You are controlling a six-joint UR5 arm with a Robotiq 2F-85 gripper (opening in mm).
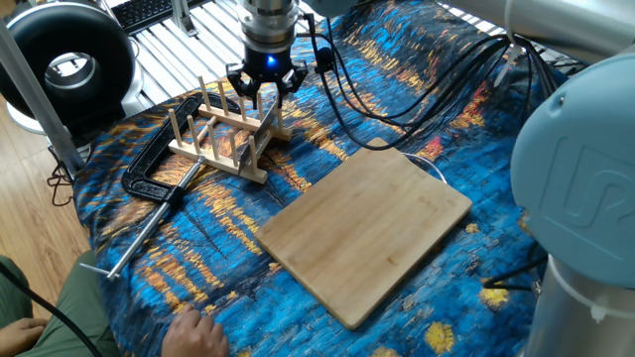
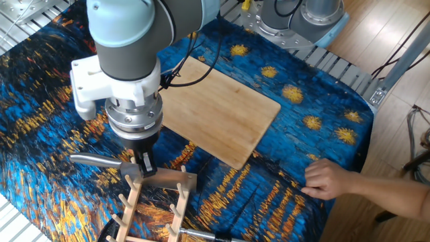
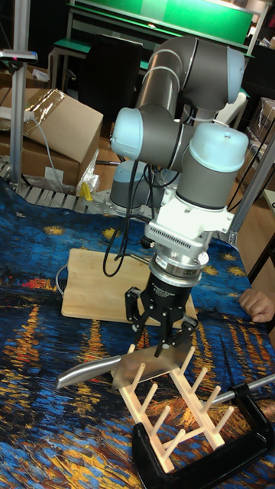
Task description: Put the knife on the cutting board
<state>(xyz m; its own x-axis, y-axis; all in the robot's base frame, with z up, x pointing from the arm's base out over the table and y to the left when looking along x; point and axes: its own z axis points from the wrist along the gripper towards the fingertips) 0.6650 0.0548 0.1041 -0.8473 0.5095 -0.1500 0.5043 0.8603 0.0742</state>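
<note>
The knife leans its broad shiny blade against one end of a wooden peg rack, with the slim handle sticking out sideways over the cloth. My gripper hangs just above the blade's top edge, its fingers spread and holding nothing. In one fixed view the gripper stands over the rack's far end and the knife's blade is plainly seen below it. The cutting board lies flat and bare on the blue cloth, a short way to the side of the rack, and its light bamboo top is plainly seen.
The wooden dish rack with upright pegs stands beside a black clamp with a long metal rod. Black cables trail across the cloth. A person's hand rests at the table edge. A round black device sits off the corner.
</note>
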